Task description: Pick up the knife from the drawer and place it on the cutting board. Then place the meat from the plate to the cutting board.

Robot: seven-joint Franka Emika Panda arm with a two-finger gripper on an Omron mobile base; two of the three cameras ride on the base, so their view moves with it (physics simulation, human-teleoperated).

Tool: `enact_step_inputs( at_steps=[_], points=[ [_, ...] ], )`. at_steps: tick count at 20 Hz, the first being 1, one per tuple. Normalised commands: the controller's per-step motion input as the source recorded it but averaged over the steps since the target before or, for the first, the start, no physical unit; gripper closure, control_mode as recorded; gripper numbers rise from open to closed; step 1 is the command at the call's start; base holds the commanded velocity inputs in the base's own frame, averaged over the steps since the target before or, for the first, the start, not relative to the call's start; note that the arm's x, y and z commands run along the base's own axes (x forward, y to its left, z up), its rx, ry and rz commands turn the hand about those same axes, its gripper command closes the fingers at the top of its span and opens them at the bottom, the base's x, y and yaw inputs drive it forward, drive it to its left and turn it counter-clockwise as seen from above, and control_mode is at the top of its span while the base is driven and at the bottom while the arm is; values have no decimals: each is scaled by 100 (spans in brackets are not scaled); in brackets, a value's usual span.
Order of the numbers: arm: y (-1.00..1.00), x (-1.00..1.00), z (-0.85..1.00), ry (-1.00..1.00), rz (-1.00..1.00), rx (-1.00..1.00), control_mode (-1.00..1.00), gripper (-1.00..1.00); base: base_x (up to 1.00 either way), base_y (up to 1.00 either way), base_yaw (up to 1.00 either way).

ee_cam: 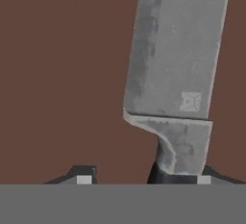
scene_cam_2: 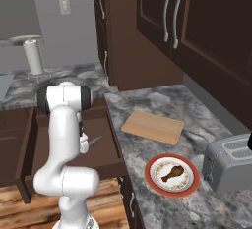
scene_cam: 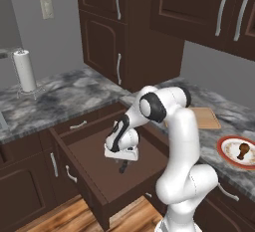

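Two dark fingertips (ee_cam: pixel 84 174) rise at the bottom of the hand view, set apart with the knife (ee_cam: pixel 175 74) standing between them; its black handle sits by the right tip and its grey blade runs up over the brown drawer floor. Whether the tips already press the handle I cannot tell. From the left base view the gripper (scene_cam: pixel 123 166) hangs low inside the open drawer (scene_cam: pixel 107 183), pointing down at its floor, with the white arm bent over the drawer's front. In the right base view a grey sliver of the blade (scene_cam_2: pixel 94 140) shows just beside the arm, inside the drawer.

Beyond the drawer, on the marbled grey worktop (scene_cam_2: pixel 147 105), the plate (scene_cam_2: pixel 172 175) lies nearest the edge with the meat (scene_cam_2: pixel 172 172) on it, bone end toward the left. A silver toaster (scene_cam_2: pixel 229 164) stands just right of the plate. Further back lies the cutting board (scene_cam_2: pixel 153 127), bare, near the plate but apart from it. At the far left of the worktop stands a paper towel roll (scene_cam: pixel 24 70) on its holder, and dark wall cabinets (scene_cam: pixel 199 7) hang above.
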Motion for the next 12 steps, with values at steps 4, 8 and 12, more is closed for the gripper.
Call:
enact_step_inputs(
  at_steps=[4, 8, 12],
  points=[
    [3, 0, -33, 0, 0, 0, -100, 100, 0, 0, 0],
    [1, 0, -27, 0, 0, 0, -100, 100, 0, 0, 0],
    [0, 0, -17, 0, 0, 0, -100, 100, 0, 0, 0]
  ],
)
